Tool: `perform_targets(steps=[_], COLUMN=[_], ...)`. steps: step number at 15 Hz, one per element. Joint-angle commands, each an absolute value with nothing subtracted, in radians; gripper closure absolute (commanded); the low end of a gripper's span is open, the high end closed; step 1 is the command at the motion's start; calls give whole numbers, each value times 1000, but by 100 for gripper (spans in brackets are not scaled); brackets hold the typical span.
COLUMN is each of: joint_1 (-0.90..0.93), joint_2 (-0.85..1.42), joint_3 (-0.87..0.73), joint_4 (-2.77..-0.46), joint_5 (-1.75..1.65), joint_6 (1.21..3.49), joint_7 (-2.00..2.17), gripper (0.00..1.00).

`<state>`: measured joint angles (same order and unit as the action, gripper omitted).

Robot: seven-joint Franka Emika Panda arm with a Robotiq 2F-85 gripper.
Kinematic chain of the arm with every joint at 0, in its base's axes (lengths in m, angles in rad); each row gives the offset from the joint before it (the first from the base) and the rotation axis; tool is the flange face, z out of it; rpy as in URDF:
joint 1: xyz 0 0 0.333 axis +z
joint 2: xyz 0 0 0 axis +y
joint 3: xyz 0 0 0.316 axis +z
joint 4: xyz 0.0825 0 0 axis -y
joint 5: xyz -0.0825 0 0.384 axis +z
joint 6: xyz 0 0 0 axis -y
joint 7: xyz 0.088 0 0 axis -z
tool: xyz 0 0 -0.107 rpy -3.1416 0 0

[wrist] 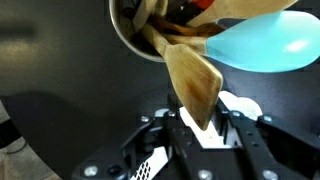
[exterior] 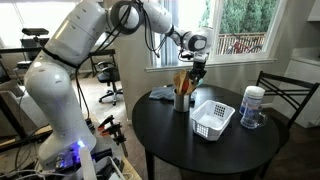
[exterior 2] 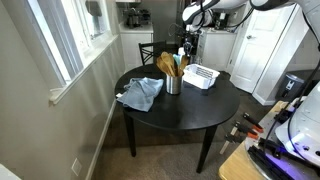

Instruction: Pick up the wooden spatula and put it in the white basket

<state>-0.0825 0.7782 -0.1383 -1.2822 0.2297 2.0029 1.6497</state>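
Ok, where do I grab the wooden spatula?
Take the wooden spatula by its wide flat end, which sticks up out of the cup; come straight down from above. Its handle is buried among other utensils, and the claw sits around that end.

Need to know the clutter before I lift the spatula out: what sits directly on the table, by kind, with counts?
Utensil cup: 1
White basket: 1
White tub with blue label: 1
Blue cloth: 1
Clear pitcher: 1
Total: 5
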Motion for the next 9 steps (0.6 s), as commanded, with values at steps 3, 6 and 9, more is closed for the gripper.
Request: perform_targets(steps=[3, 6, 9], joint_1=[-93, -99, -105], joint_2=[773, 765, 726], joint_3=[-118, -101, -80], joint_4=[-1276, -1280, -1304], joint_5=[249, 265, 289], joint_6=[1985, 1968, 1949], joint_7=[1655, 1638, 1611], gripper=[96, 95, 95])
